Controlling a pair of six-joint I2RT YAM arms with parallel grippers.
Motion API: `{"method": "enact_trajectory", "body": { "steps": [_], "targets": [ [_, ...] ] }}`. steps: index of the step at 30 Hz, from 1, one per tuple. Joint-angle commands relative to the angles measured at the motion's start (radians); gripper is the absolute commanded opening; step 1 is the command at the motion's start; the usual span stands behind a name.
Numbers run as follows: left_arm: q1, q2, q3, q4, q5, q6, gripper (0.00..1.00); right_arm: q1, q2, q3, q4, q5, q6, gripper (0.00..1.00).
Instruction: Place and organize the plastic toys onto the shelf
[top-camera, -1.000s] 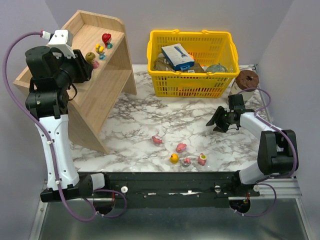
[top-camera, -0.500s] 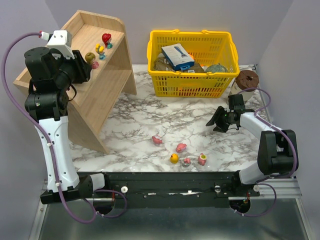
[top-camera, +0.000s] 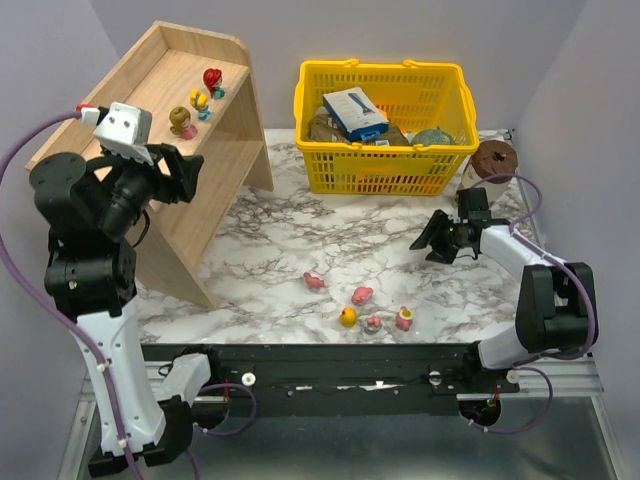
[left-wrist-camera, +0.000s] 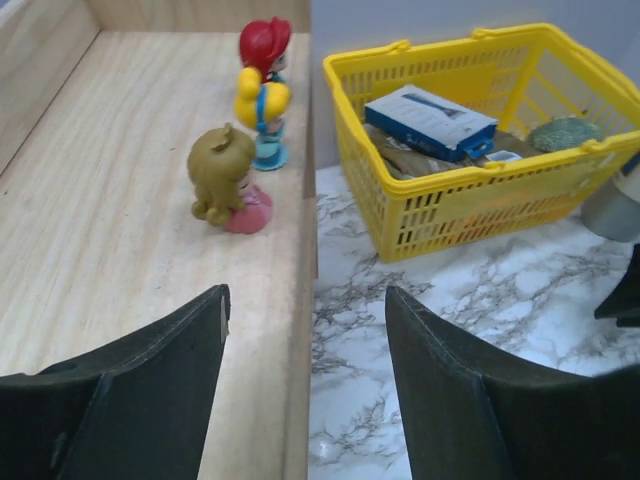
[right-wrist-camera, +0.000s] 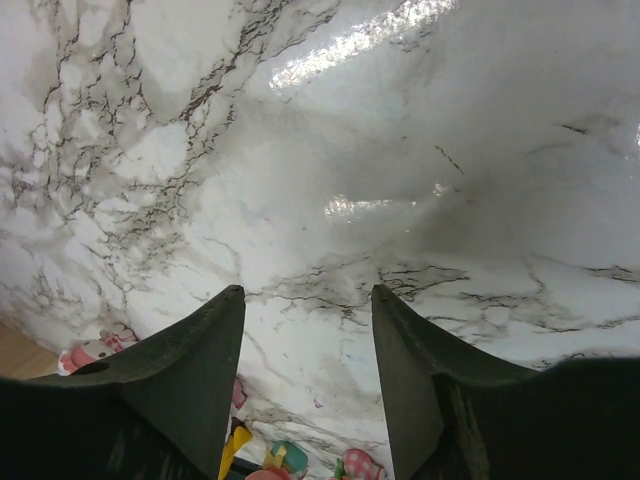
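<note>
Jaws spread on both arms, nothing held.
Left gripper (left-wrist-camera: 305, 300) hangs over the shelf (left-wrist-camera: 100, 220), where three toys (left-wrist-camera: 228, 182) stand upright, their row running away along its edge. Right gripper (right-wrist-camera: 305, 300) hovers over the table (top-camera: 280, 230), five more toys (top-camera: 362, 296) near its front.

A robot test bench in a lab is shown. A left arm (top-camera: 88, 275) and a right arm (top-camera: 548, 305) are bolted to a black rail (top-camera: 340, 362) at the edge of a marble-patterned table (top-camera: 290, 225), which is closed in by plain grey walls (top-camera: 430, 30). Purple cables (top-camera: 38, 128) are looped from the arms. A shelf (top-camera: 190, 220), a basket (top-camera: 380, 68) and toys (top-camera: 362, 296) are set out as props.
</note>
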Motion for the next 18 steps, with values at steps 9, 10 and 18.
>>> {"method": "enact_trajectory", "body": {
  "steps": [9, 10, 18],
  "targets": [
    [0.005, -0.048, 0.046, 0.107, 0.397, -0.055, 0.80, 0.033, -0.082, -0.034, 0.010, -0.002, -0.030, 0.66],
    [0.005, -0.045, 0.051, 0.100, 0.401, -0.062, 0.80, 0.033, -0.083, -0.036, 0.011, -0.002, -0.032, 0.66],
    [0.002, -0.057, -0.012, 0.261, 0.533, -0.254, 0.80, 0.046, -0.137, -0.033, -0.001, 0.006, -0.061, 0.69]
  ]
}}
